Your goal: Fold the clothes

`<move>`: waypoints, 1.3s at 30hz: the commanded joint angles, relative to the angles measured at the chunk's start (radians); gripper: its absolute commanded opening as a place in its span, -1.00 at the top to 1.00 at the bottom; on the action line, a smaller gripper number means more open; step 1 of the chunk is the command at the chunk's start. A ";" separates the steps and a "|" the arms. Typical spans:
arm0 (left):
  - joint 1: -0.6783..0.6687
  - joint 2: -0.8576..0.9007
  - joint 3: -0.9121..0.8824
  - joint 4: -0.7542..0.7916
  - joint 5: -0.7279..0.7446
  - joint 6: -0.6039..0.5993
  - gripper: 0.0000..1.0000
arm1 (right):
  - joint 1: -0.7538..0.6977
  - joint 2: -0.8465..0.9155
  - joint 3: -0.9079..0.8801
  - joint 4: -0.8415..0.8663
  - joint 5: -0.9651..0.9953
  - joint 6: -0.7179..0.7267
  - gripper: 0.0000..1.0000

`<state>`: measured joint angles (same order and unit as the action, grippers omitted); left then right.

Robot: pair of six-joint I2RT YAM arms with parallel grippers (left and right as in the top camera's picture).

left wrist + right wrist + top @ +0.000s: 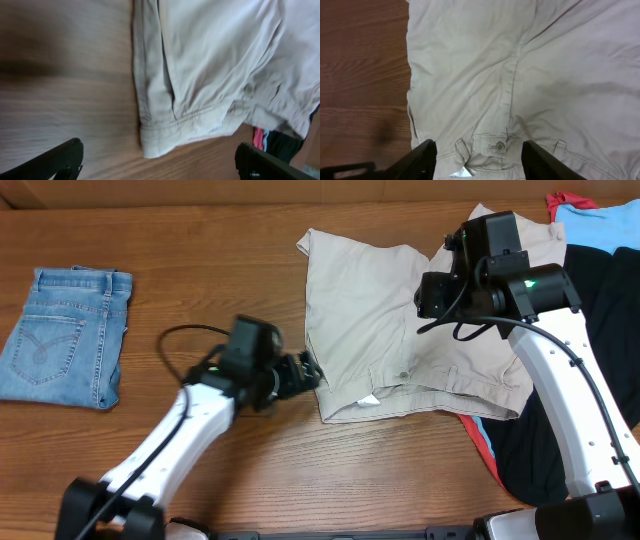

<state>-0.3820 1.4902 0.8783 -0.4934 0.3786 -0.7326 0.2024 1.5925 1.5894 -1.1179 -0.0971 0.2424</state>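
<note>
Light beige khaki shorts (370, 320) lie spread on the table, waistband toward the front, with button (499, 146) and a white label (461, 173) showing. My left gripper (308, 372) is open, low at the shorts' front left waistband corner (155, 142), not touching it. My right gripper (447, 300) is open and hovers above the shorts' middle; its fingers (477, 162) frame the button. Folded denim-blue shorts (65, 335) lie at the far left. A pile of black (600, 350), light-blue (600, 225) and red (570, 200) garments lies at the right.
Bare wooden table (200, 270) spans between the denim shorts and the khaki shorts. A strip of red and blue cloth (482, 442) shows under the khaki shorts' right front edge. The right arm (570, 400) reaches over the dark pile.
</note>
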 commanded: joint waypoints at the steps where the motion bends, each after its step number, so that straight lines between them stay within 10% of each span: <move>1: -0.059 0.076 0.022 0.012 0.031 -0.137 -1.00 | -0.031 -0.022 0.027 -0.004 0.007 0.004 -0.17; 10: -0.102 0.227 0.022 0.080 0.050 -0.334 -0.84 | -0.088 -0.022 0.027 -0.044 0.007 0.000 -0.18; 21: -0.103 0.249 0.022 0.154 0.114 -0.328 0.92 | -0.088 -0.022 0.027 -0.048 0.007 -0.004 -0.18; 29: -0.020 0.232 0.024 0.089 0.113 -0.195 0.92 | -0.088 -0.022 0.027 -0.048 0.011 -0.008 -0.18; 39: 0.401 0.189 0.364 -0.055 -0.021 0.166 0.92 | -0.088 -0.022 0.027 -0.048 0.018 -0.008 -0.19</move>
<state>-0.0731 1.7226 1.1061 -0.5476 0.4564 -0.7105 0.1173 1.5925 1.5894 -1.1690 -0.0891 0.2386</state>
